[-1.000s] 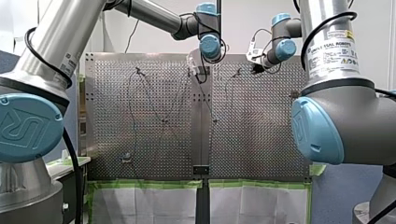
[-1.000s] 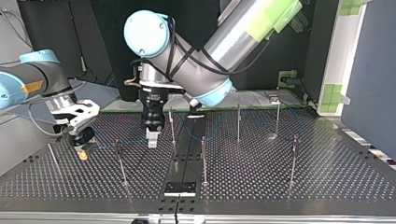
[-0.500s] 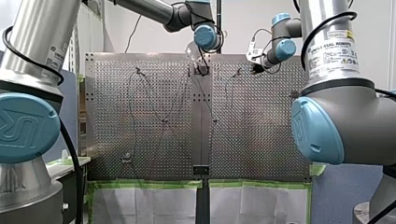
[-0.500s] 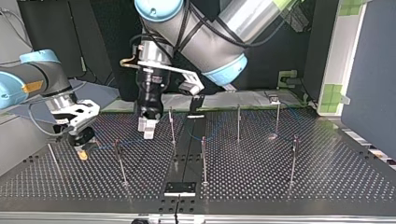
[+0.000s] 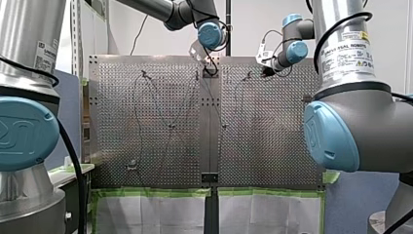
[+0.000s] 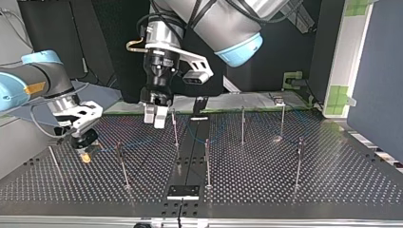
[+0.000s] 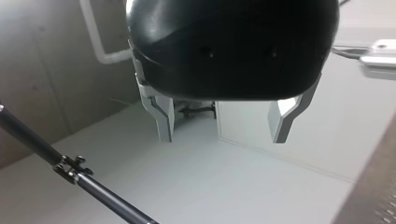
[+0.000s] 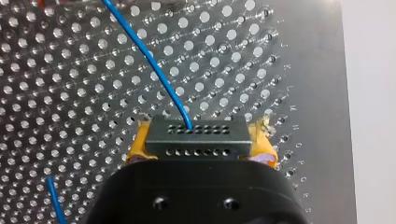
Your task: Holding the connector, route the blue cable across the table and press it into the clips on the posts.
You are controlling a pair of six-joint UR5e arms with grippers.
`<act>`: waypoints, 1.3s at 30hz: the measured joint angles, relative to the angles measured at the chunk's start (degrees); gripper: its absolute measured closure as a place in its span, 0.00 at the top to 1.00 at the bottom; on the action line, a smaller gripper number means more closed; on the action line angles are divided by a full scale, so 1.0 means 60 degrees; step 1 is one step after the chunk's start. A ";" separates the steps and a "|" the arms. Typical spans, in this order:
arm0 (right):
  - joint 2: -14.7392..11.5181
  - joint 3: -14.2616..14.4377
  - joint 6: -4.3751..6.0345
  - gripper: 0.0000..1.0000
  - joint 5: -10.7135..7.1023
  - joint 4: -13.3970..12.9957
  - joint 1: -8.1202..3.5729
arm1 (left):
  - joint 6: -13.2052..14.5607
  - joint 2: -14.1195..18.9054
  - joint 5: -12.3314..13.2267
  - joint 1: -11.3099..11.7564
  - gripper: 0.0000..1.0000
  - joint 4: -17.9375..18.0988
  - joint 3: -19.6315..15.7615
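While my right gripper (image 6: 84, 152) clamps the black perforated connector block (image 8: 196, 140), the thin blue cable (image 8: 154, 65) runs top-view right, toward my left gripper (image 6: 156, 118), jaws apart.

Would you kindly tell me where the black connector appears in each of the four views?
Front view: too small to see, at my right gripper, upper right of centre.
Top view: at the left, hidden in that gripper's tip.
Left wrist view: not in it.
Right wrist view: connector clamped between the yellow pads.
Shared landmark: the perforated table.
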 joint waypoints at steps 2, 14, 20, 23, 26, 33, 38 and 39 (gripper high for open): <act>0.0000 0.0000 0.0000 0.00 0.0003 -0.0003 0.0013 | 0.0143 -0.0120 -0.0163 -0.0077 1.00 0.0171 -0.0168; 0.0008 0.0001 -0.0013 0.00 0.0008 -0.0016 0.0050 | 0.0028 -0.1038 -0.1076 -0.0313 1.00 0.1116 -0.1115; 0.0012 0.0000 -0.0013 0.00 0.0009 -0.0023 0.0053 | 0.0035 -0.1541 -0.1193 -0.0367 1.00 0.1623 -0.1620; 0.0014 0.0000 -0.0008 0.00 0.0010 -0.0023 0.0052 | 0.0048 -0.1779 -0.1200 -0.0374 1.00 0.1860 -0.1858; 0.0015 0.0000 -0.0010 0.00 0.0009 -0.0025 0.0053 | 0.0052 -0.2025 -0.1202 -0.0375 1.00 0.2108 -0.2108; 0.0020 0.0001 -0.0015 0.00 0.0008 -0.0025 0.0049 | 0.0260 -0.2220 -0.1166 -0.0381 1.00 0.2692 -0.2691; 0.0018 0.0000 -0.0015 0.00 0.0007 -0.0024 0.0049 | 0.0308 -0.2224 -0.1160 -0.0380 1.00 0.3080 -0.3078; 0.0017 0.0000 -0.0016 0.00 0.0008 -0.0024 0.0048 | 0.0304 -0.2225 -0.1160 -0.0379 1.00 0.3149 -0.3146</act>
